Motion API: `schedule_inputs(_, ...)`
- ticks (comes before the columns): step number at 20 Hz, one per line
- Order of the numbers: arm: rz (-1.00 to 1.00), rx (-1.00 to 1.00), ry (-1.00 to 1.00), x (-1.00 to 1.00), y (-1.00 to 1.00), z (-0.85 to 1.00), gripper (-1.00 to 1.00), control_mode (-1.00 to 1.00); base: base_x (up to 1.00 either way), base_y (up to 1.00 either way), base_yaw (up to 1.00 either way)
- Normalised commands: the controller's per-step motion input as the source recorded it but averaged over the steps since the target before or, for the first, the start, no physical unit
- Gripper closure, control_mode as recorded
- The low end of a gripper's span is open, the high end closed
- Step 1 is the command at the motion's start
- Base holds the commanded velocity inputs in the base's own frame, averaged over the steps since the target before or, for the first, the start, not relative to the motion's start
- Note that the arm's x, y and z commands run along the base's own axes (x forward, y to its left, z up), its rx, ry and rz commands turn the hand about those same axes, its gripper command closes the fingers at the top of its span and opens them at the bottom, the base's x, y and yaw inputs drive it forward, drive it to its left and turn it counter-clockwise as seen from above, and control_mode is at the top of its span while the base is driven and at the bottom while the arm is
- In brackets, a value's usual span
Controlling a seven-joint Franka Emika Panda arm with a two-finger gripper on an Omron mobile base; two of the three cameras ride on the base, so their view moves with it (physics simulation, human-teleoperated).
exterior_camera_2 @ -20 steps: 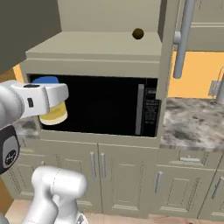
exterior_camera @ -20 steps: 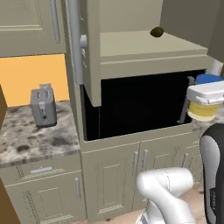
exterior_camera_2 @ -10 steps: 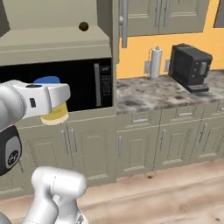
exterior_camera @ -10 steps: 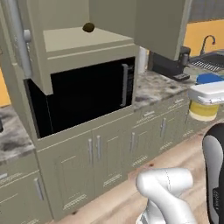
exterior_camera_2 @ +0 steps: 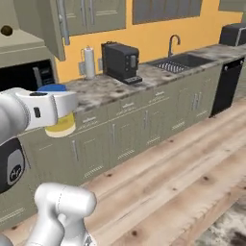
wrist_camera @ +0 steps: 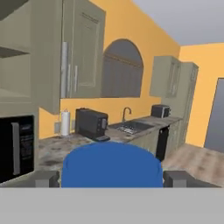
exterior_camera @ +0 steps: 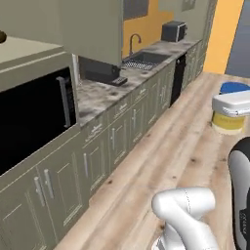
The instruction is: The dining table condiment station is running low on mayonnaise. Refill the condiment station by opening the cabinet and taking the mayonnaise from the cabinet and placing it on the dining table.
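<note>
- Far left in the right base view, a black microwave sits under an open shelf, with the cabinet door and its long grey handle swung open above.
- The gripper holds the mayonnaise up in the air, fingers closed on both sides of its blue lid.
- A paper towel roll and a black coffee machine stand on the marble counter.
- Further right lies 1 sink, then a toaster.

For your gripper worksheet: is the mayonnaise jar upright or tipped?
Upright: the mayonnaise sits blue lid up, creamy body below, between the gripper fingers.
</note>
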Motion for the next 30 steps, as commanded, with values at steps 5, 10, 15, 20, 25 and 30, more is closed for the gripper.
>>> schedule_inputs(5, 0.0, 0.0, 0.0, 0.0, 0.0, 0.0, 1.0, 1.0, -0.2, -0.26, -0.69)
schedule_inputs(10, 0.0, 0.0, 0.0, 0.0, 0.0, 0.0, 1.0, 1.0, -0.09, -0.49, -0.63)
schedule_inputs(15, 0.0, 0.0, 0.0, 0.0, 0.0, 0.0, 1.0, 1.0, -0.79, -0.42, -0.56)
schedule_inputs(20, 0.0, 0.0, 0.0, 0.0, 0.0, 0.0, 1.0, 1.0, -0.39, -0.73, -0.48)
schedule_inputs(25, 0.0, 0.0, 0.0, 0.0, 0.0, 0.0, 1.0, 1.0, -0.1, -1.0, -0.28)
schedule_inputs(30, 0.0, 0.0, 0.0, 0.0, 0.0, 0.0, 1.0, 1.0, 0.0, -1.0, -0.18)
